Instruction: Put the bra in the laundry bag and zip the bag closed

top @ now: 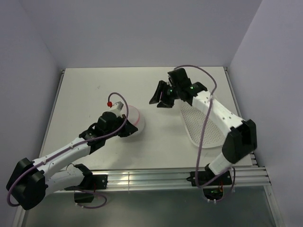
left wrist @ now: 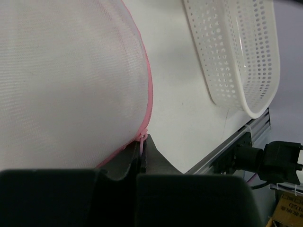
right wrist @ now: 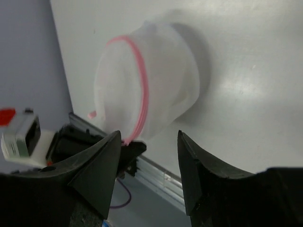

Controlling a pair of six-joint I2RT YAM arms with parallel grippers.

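Observation:
The laundry bag [top: 136, 122] is a round white mesh pouch with pink trim, lying on the table left of centre. It fills the left half of the left wrist view [left wrist: 71, 80] and shows in the right wrist view [right wrist: 151, 85]. My left gripper [left wrist: 141, 142] is shut on the bag's pink zipper pull [left wrist: 143, 135] at the rim; it also shows in the top view [top: 126, 128]. My right gripper [right wrist: 147, 134] is open and empty, held above the table to the right of the bag [top: 159, 98], pointing toward it. The bra is not visible; I cannot tell whether it is inside the bag.
A white perforated plastic basket [top: 201, 125] lies on the right side of the table under my right arm, and shows in the left wrist view [left wrist: 236, 56]. The table's near edge is an aluminium rail [top: 156, 178]. Walls close in the left, back and right.

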